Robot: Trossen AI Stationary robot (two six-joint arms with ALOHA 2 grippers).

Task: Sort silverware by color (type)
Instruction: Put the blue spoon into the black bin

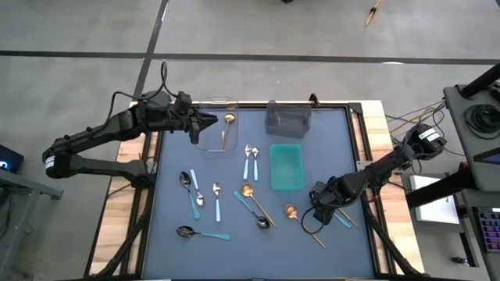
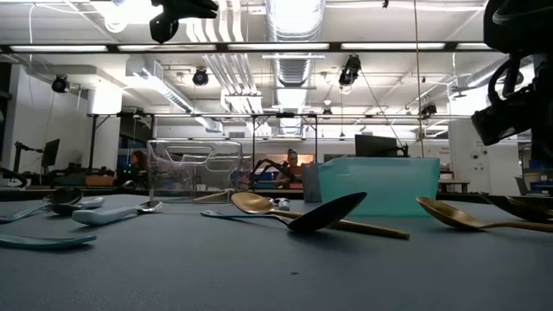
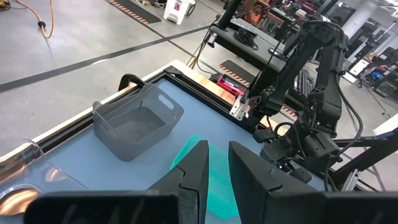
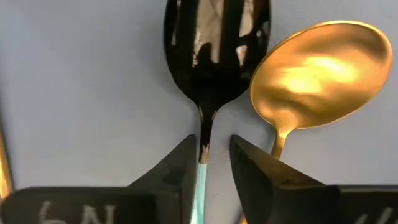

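Observation:
My right gripper [image 1: 323, 204] [image 4: 213, 163] points down at the right of the mat, open. Its fingers stand close on either side of the neck of a dark-bowled, teal-handled spoon [image 4: 214, 56] [image 1: 342, 218] that lies flat. A gold spoon [image 4: 320, 74] [image 1: 291, 211] lies bowl to bowl beside it. My left gripper [image 1: 207, 121] [image 3: 217, 168] hangs slightly open above the clear bin [image 1: 205, 140], where one gold spoon [image 1: 227, 125] lies. More spoons lie on the mat: light-blue-handled ones [image 1: 250, 160], teal-handled ones [image 1: 187, 231] and a gold one crossing a dark one [image 2: 328, 212].
A grey bin [image 1: 287, 117] stands at the far edge and a teal bin [image 1: 286, 166] mid-mat, just left of my right arm. A dark frame [image 1: 359, 156] rims the mat. Cables [image 1: 308, 228] loop below my right gripper.

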